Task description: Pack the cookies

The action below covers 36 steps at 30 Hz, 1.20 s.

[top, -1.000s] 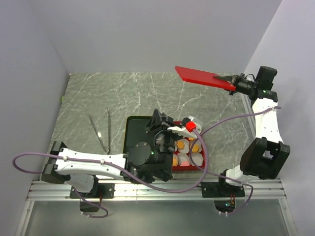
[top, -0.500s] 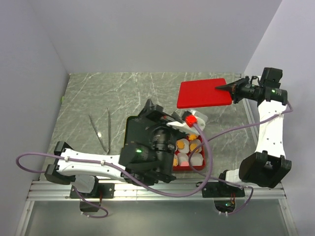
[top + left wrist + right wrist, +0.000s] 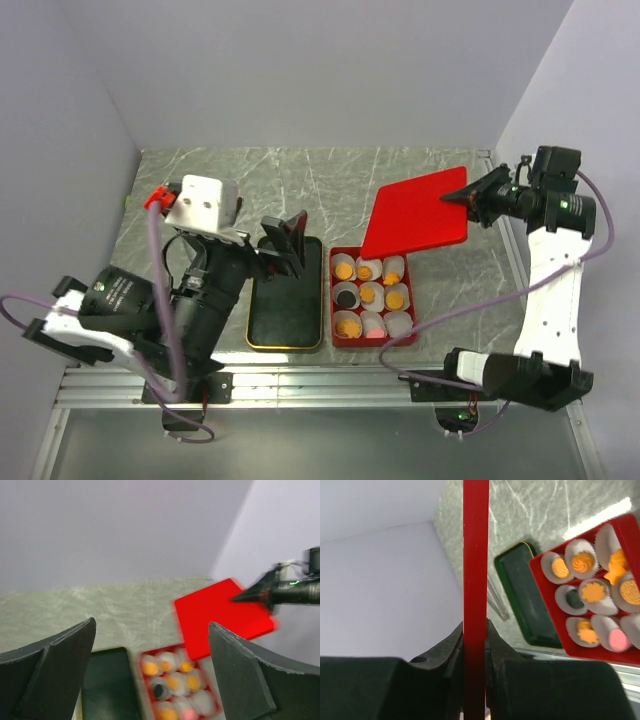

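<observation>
1. Right gripper [image 3: 455, 197] is clamped on the edge of a red lid [image 3: 415, 213], which is held tilted in the upper right of the top view.
2. Nearly all of the cookies [image 3: 371, 296] are orange, with one black and one pink. They are set in white paper cups [image 3: 400, 322] inside a red box [image 3: 372, 343] at the lower centre of that view.
3. In the right wrist view the lid is seen edge-on as a vertical red strip pinched between the two fingers [image 3: 452, 647]. Flower and swirl shapes can be made out on the orange cookies at that view's right edge, a detail lost in the top view.
4. Left gripper [image 3: 285, 240] is held open over the far end of a dark green tray [image 3: 287, 310], which lies just left of the box.
5. How wide the fingers are parted is shown by the blurred left wrist view, where box, lid and right gripper are framed between them.
6. All of it is borne by a grey marbled table [image 3: 200, 190].
</observation>
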Available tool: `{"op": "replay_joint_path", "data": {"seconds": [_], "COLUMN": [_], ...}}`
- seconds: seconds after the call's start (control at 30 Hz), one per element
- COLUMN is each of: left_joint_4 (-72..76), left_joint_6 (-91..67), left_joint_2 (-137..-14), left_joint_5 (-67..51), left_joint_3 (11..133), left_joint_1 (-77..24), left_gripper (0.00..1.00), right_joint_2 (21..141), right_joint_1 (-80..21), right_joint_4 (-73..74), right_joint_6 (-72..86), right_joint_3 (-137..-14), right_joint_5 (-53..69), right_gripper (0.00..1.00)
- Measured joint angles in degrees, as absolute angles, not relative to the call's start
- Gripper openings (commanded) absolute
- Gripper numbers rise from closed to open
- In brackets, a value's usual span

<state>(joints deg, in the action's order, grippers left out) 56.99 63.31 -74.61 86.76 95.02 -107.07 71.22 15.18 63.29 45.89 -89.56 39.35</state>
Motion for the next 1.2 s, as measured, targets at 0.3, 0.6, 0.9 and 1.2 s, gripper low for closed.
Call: {"op": "replay_joint_path", "data": {"seconds": [0.3,0.6,0.9,1.2], "left_joint_4": [-30.37,-41.15,-33.01,-31.09], "left_joint_6": [-4.12,-21.98,-30.87,-35.18], "left_joint_2": [-77.32,-79.18,-74.02,-88.92], "left_joint_5": [56.36,24.25,9.56,5.21], "left_joint_3": [106.96,73.78,66.72,66.02], "left_joint_1": [-92.84,-60.8,-57.76,-57.67], "left_gripper": [0.93,0.99,0.99,0.89], "right_joint_2": [64.71,62.57,57.87,54.11], "right_joint_1": [10.83,10.46,10.46,10.37], "right_joint_4": [65.71,69.73,76.16,78.67], "right_joint_6": [43.48,40.62,34.79,33.47], "right_joint_3": [-80.55,-80.95,-88.12,-85.71], "right_joint_5": [36.36,29.74,14.48,12.62], "right_gripper": [0.0,0.0,0.0,0.0]}}
